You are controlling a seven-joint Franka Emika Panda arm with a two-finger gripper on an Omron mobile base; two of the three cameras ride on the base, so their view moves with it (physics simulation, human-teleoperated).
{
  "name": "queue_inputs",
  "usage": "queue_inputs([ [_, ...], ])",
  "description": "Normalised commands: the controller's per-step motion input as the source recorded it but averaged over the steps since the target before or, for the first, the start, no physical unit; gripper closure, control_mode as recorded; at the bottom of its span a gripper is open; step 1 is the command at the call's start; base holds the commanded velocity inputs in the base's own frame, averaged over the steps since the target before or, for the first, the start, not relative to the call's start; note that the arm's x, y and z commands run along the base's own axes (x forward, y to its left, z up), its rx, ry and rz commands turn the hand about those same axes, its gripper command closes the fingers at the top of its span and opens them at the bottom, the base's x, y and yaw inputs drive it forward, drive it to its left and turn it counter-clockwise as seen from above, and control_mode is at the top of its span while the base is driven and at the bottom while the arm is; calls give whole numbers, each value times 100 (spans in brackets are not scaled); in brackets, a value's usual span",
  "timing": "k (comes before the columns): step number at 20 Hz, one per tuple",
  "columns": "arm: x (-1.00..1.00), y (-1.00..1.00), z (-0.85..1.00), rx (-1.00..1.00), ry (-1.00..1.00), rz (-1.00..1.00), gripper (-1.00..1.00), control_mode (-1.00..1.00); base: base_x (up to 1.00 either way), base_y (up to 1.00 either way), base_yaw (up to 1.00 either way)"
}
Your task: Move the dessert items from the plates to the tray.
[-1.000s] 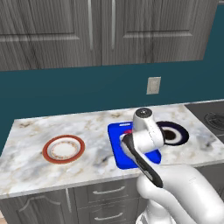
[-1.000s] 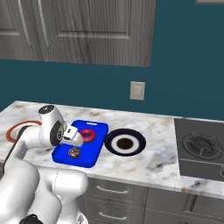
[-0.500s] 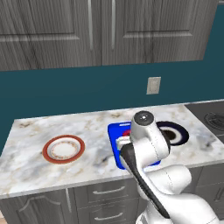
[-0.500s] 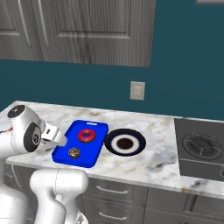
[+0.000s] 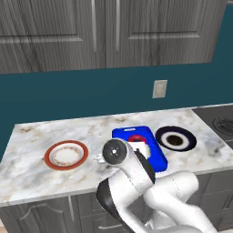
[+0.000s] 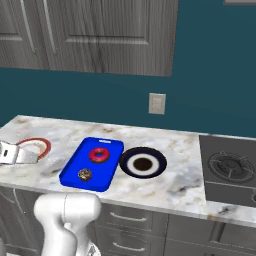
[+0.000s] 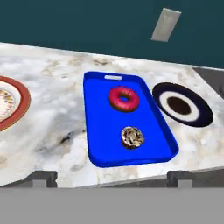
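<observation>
You see the blue tray [image 7: 103, 131] lying on the marble counter [image 7: 57, 127], between the two plates. Both dessert items are inside it. The pink-red donut [image 7: 124, 98] lies in the half near the handle slot, toward the wall. The dark cupcake [image 7: 132, 137] sits in the half near the counter's front edge, apart from the donut.

The white plate with the red-brown rim [image 5: 66, 154] is to the left of the tray, well apart from it, and it carries nothing. The navy plate with the white ring [image 6: 143, 163] is just beside the tray on the right, also with nothing on it.

In the hand view, the two finger tips of the end effector [image 7: 111, 178] rise at the bottom, far apart from each other, so it is released and grasps nothing. It hangs above the front edge of the counter, looking down at the tray.

On the wall behind, there is a pale outlet plate [image 6: 156, 103], and a stove [image 6: 230, 167] is at the right end.
</observation>
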Motion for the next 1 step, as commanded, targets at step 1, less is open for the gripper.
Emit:
queue_inputs([
  [1, -29, 80, 18, -15, -19, 0, -100, -100, 0, 0, 0],
])
